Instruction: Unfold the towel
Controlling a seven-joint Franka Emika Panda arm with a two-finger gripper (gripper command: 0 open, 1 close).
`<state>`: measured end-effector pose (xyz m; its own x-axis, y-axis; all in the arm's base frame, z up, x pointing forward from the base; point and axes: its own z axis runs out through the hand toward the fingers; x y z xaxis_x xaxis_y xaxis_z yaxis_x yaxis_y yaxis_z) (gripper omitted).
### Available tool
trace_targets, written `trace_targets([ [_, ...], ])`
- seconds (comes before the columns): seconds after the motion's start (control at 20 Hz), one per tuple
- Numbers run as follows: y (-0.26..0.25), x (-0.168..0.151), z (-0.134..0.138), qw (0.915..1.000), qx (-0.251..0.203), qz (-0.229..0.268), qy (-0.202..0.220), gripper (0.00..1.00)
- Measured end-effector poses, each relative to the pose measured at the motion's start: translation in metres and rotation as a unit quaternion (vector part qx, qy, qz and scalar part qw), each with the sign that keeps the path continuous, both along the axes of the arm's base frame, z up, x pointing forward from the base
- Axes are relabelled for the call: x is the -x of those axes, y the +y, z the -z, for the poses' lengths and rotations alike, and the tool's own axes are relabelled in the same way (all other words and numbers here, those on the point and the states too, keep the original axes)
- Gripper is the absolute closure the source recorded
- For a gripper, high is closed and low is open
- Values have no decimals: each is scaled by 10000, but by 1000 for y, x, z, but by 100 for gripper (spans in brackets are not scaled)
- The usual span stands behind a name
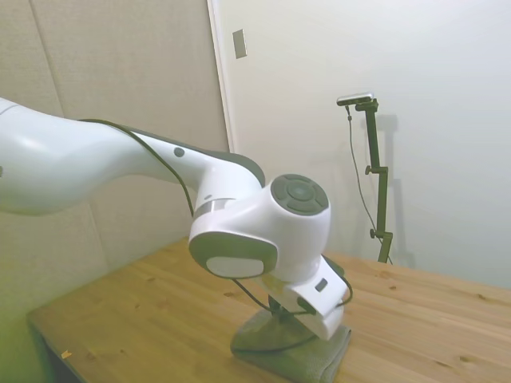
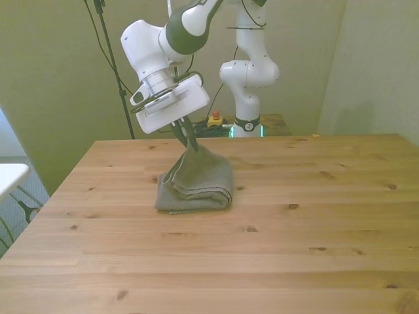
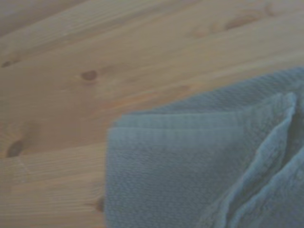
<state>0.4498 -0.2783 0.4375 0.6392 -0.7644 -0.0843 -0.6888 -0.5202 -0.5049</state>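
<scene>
My gripper (image 2: 190, 142) is pinched together on the far top corner of the grey towel (image 2: 196, 182), and that corner is drawn up into a peak while the rest of the cloth sits on the wooden table (image 2: 275, 248), a little toward the front view's left of its middle. I hold it by 1 corner, I judge, so that lifting peels the upper layer away from the ones beneath; the weight of the lower folds keeps the bundle in place. The towel is plainly not opened yet: the front view shows a rounded folded edge along its near side and stacked layers at its right. That same view shows my dark fingers (image 2: 186, 135) closed around the cloth. From the side, my dark fingers show beside my own white wrist section (image 1: 263, 227), meeting the raised top of the towel, with a black cable (image 1: 263, 347) looping across. The wrist camera adds what the other 2 lack: close up, a folded corner (image 3: 156, 156) with at least 2 hemmed edges lying 1 over the other, and a crease running up toward my grip.
</scene>
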Motion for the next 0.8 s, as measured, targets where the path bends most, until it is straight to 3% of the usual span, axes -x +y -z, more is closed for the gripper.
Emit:
trace_targets([
  [0.3, 73, -20, -22, 9991, 81, -426, -12, 100],
  [0.8, 193, -29, -27, 9907, 612, -1218, -23, 100],
])
